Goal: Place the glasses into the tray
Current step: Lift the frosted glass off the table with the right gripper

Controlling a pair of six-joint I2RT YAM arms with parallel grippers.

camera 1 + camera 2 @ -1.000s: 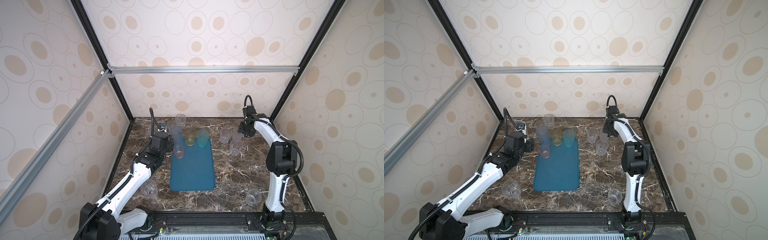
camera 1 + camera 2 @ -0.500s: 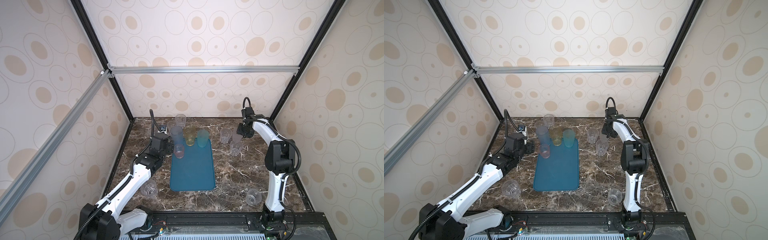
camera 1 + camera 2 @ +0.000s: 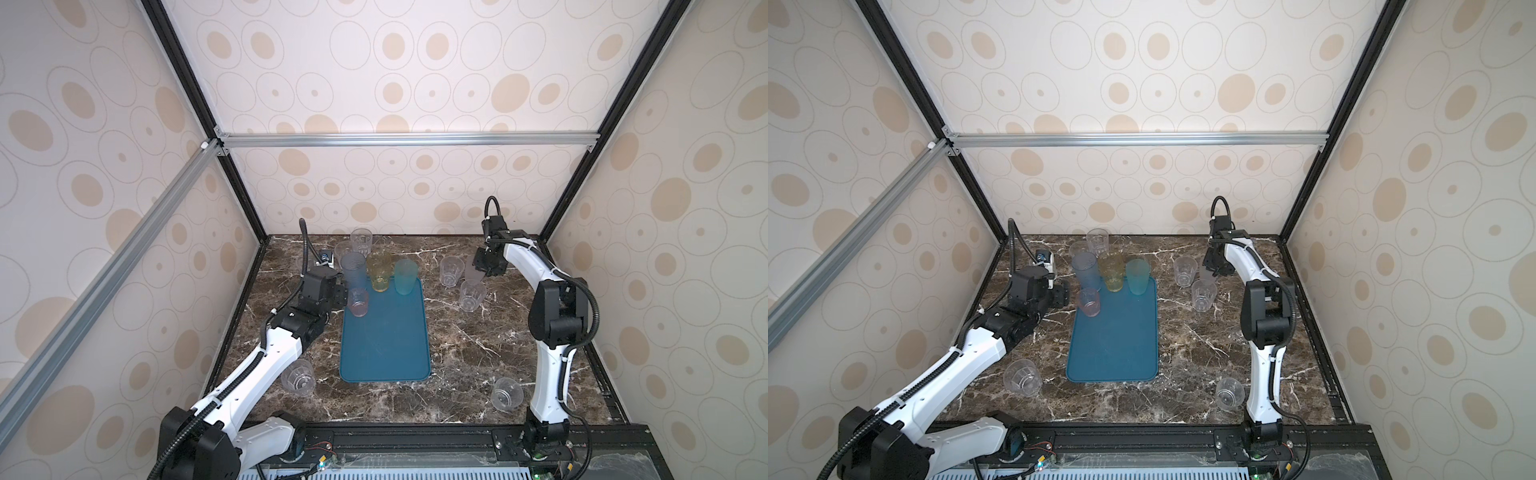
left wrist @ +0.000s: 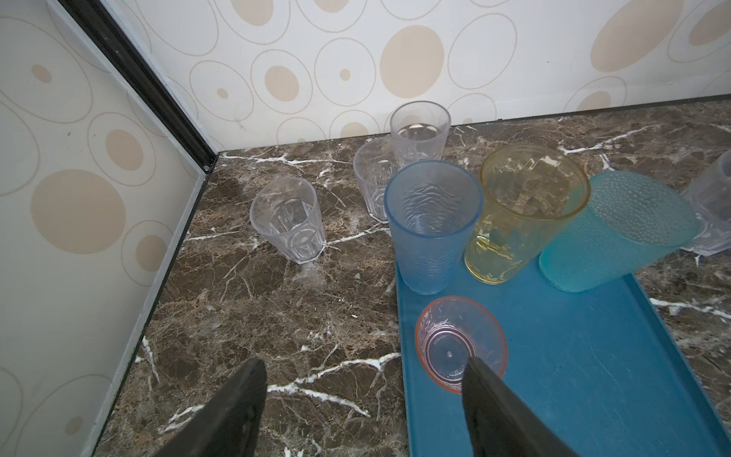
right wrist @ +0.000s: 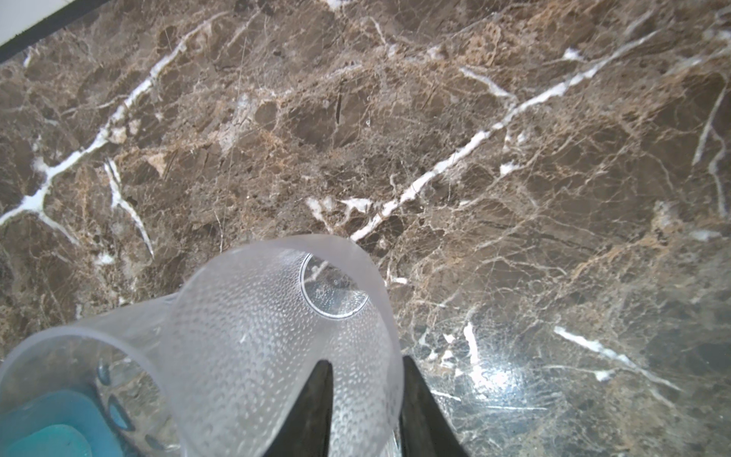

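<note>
Near edge: front-left clear glass (image 3: 298,376) and front-right clear glass (image 3: 505,394) sit on the marble table (image 3: 457,345), one to each side of the tray (image 3: 386,345), both apart from it. The tray's near half is bare.

Further in: pink glass (image 4: 461,344) upright on the tray by its left rim. Left gripper (image 4: 364,361) just beside it, jaws spread wide, nothing between them. One fingertip overlaps the pink rim in the left wrist view; contact unclear.

Tray's far end: blue glass (image 3: 354,270), yellow glass (image 3: 379,271) and teal glass (image 3: 406,276) in a close row.

Right of the tray, on the marble: mid-right clear glass (image 3: 472,295), then far-right clear glass (image 3: 451,270). Just beside them, right gripper (image 5: 366,368) is pinched on the rim wall of the pale grey glass (image 5: 277,336) — one finger inside, one outside. The glass is tilted and off the tray; whether its base touches the marble I cannot tell.

Farthest: back clear glass (image 3: 360,240) and its neighbour clear glass (image 3: 343,249) by the rear wall, off the tray.
</note>
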